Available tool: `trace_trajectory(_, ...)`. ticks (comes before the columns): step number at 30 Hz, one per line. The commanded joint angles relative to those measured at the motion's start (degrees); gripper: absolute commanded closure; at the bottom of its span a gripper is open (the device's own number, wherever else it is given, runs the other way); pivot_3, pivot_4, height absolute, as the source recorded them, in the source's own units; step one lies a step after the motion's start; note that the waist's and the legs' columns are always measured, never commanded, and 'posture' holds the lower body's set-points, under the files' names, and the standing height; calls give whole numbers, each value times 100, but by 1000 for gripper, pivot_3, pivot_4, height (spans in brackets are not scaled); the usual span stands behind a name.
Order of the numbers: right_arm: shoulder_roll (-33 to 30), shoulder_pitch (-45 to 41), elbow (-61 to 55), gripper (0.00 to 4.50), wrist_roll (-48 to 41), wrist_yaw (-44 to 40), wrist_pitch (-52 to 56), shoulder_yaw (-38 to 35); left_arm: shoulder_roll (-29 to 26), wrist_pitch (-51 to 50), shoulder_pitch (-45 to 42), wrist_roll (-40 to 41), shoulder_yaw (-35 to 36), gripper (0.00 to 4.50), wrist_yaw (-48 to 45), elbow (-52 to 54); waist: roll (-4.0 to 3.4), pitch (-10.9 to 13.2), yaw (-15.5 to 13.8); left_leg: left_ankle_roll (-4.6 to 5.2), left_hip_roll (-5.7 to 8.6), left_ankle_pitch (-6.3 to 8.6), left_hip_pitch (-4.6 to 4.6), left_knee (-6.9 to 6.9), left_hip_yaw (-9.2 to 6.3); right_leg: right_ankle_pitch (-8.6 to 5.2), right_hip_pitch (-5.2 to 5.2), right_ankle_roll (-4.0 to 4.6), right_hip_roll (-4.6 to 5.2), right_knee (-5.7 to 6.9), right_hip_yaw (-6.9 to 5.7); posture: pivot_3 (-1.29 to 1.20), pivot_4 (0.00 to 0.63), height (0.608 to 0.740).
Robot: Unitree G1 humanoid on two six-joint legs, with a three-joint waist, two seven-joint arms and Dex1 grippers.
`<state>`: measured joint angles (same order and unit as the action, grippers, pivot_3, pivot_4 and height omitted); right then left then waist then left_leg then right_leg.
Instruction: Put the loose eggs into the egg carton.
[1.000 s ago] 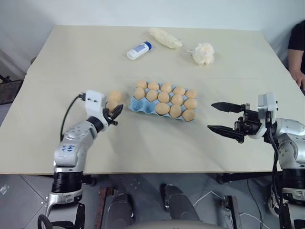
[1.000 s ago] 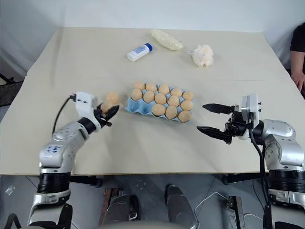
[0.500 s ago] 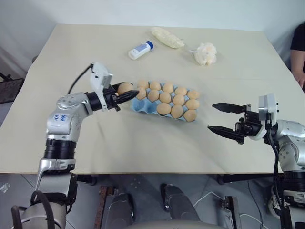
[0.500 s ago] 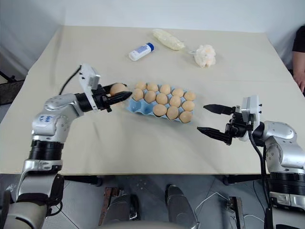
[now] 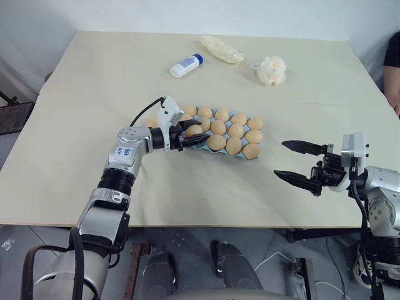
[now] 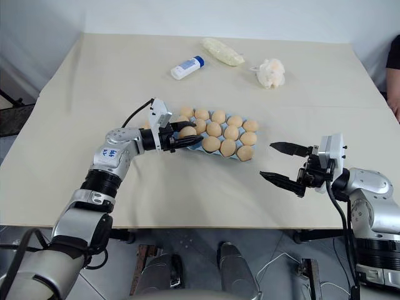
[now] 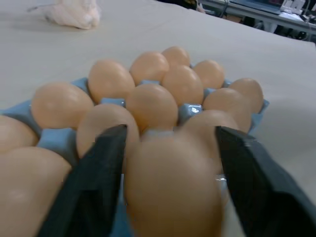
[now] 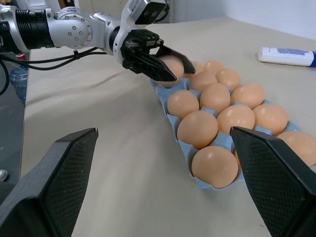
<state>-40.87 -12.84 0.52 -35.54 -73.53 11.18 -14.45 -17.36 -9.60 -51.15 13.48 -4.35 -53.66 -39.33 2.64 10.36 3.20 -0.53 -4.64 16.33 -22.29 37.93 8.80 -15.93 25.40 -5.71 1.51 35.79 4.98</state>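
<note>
The light blue egg carton (image 8: 183, 146) lies mid-table with an egg in nearly every cup. My left gripper (image 5: 199, 132) reaches level over its near left corner. It is open, its fingers (image 7: 101, 182) standing on either side of an egg (image 7: 173, 192) that sits at the near row's second cup from the left. One loose egg (image 5: 152, 122) lies on the table just left of the carton, partly hidden behind my left wrist. My right gripper (image 5: 279, 159) hovers to the right of the carton, open and empty, pointing toward it.
A white bottle with a blue cap (image 5: 185, 65), a pale wrapped bundle (image 5: 219, 49) and a fluffy cream puff (image 5: 270, 70) lie at the far side of the table. A person's arm (image 5: 392, 75) shows at the right edge.
My left gripper lifted one egg from the table beside the carton, carried it right to the near row's second cup from the left, and its fingers have spread apart. The right gripper stayed put.
</note>
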Motion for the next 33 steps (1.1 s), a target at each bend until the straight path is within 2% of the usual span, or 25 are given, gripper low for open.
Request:
trace_trajectory(1,-55,-1,-152,0,-163,21,-48,-251,72,226,-203,-97,95,234,107,-105,0,0,-10,0,1,0,0,0,-2,0,0,0,0,0,0,0,150,740)
trace_trajectory(2,-68,-16,-136,0,-163,20,-43,-249,65,246,-181,-83,111,43,102,4,0,0,-7,1,1,0,-1,1,-4,0,-1,-1,0,0,0,0,150,740)
trace_trajectory(7,-120,-63,-75,0,-165,-27,-14,-229,-117,-51,84,242,421,43,196,1131,-1,1,-4,2,-1,1,-5,1,-6,2,1,-3,-1,1,-2,0,150,740)
trace_trajectory(17,-158,-454,307,0,-75,-247,10,-20,-742,-743,1335,308,1402,43,1555,2842,-3,1,-1,2,-4,-10,8,5,-4,4,-2,-6,-2,22,0,0,150,740)
trace_trajectory(22,-164,-566,416,0,-46,-358,24,35,-668,-947,2083,352,1821,43,2280,3571,-3,1,-24,6,-1,-8,5,8,-4,6,-6,-9,4,17,0,0,150,740)
trace_trajectory(29,-251,-661,512,0,-34,-484,104,36,-312,-1546,4065,788,2452,43,3074,5415,-4,1,7,-3,-13,2,8,3,-1,3,-4,-5,1,13,-2,0,150,740)
trace_trajectory(33,-268,-690,519,0,-19,-508,141,33,-330,-1721,4630,920,2553,43,3156,5745,-4,0,-8,-2,-8,-9,10,4,-4,1,-5,12,4,13,-6,0,150,740)
